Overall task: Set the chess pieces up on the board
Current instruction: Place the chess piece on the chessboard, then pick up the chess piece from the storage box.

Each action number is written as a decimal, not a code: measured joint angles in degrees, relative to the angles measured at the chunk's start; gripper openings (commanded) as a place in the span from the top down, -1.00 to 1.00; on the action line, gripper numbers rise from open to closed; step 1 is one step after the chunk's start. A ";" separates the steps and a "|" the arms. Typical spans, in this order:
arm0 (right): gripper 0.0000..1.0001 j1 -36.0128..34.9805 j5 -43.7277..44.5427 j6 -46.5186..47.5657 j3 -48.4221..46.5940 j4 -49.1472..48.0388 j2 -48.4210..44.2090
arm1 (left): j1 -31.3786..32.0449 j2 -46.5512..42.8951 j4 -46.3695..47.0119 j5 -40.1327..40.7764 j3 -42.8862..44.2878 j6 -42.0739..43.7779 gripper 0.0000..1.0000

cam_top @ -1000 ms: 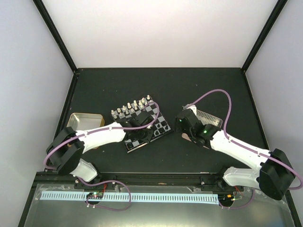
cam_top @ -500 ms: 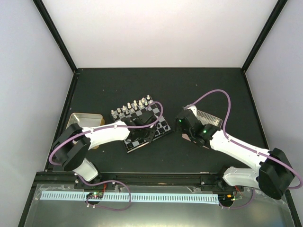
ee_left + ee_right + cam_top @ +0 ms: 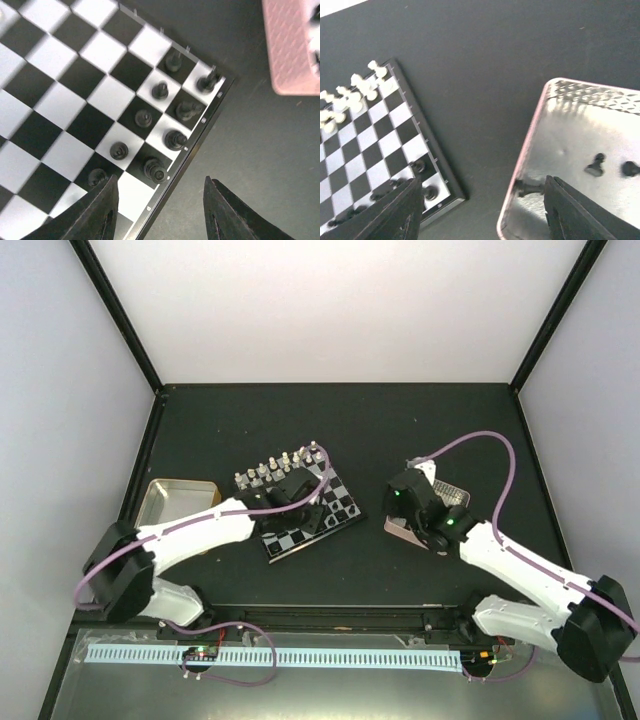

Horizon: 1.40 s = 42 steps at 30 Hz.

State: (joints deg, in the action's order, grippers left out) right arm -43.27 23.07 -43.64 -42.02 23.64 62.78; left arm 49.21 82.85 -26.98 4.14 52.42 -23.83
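Since a second before, the left gripper [image 3: 160, 186] had parted, empty, over black pieces [image 3: 175, 139] on the board [image 3: 60, 100], while the right gripper [image 3: 482, 192] gaped empty at the pink-rimmed tray [image 3: 522, 160], fingers partly cropped.

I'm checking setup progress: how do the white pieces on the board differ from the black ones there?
The white pieces are pale and line the board's far edge; the black pieces are dark and cluster at its near right corner. White seems to span that whole edge; black covers only part of its side. Both stand upright on squares.
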 measured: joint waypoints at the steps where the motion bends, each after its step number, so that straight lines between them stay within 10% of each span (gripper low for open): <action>1: -0.34 0.96 0.09 -0.04 0.28 0.07 -0.83 | -0.04 -1.90 -0.02 0.42 0.07 -0.26 0.02; 17: 0.09 20.41 -8.55 3.21 4.35 4.22 10.14 | -5.75 -29.46 4.37 9.16 -7.93 -3.98 -0.28; 42: 0.52 21.49 -7.37 2.38 -5.09 4.44 29.18 | -7.58 -31.08 5.27 9.55 -8.74 -4.31 -0.29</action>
State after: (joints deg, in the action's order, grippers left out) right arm -21.78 15.70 -41.25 -47.11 28.08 91.96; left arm 41.63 51.77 -21.71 13.69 43.68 -28.14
